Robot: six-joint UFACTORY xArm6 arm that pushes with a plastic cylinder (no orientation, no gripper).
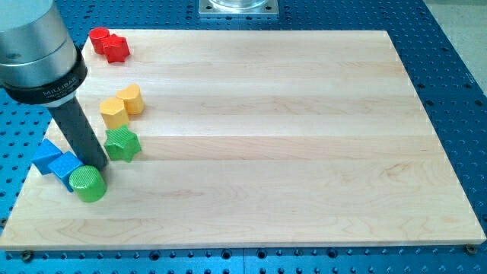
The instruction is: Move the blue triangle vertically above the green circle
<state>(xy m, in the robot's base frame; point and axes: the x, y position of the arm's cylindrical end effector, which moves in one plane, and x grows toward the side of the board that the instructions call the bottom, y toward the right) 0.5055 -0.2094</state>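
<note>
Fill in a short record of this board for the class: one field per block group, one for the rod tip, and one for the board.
board: wooden board on a blue perforated table
red blocks: two, touching, top left
yellow blocks: two, touching, left side
green star, below the yellow blocks
green circle, bottom left
blue blocks: two, at the left edge, left of the green circle; shapes unclear
my tip, at the green circle's upper edge, right of the blue blocks

You can see my tip: the rod's (80, 133) lower end is at the green circle's upper edge, near the bench's (304, 152) left edge. The green circle covers part of the blue blocks (55, 161) there.
</note>
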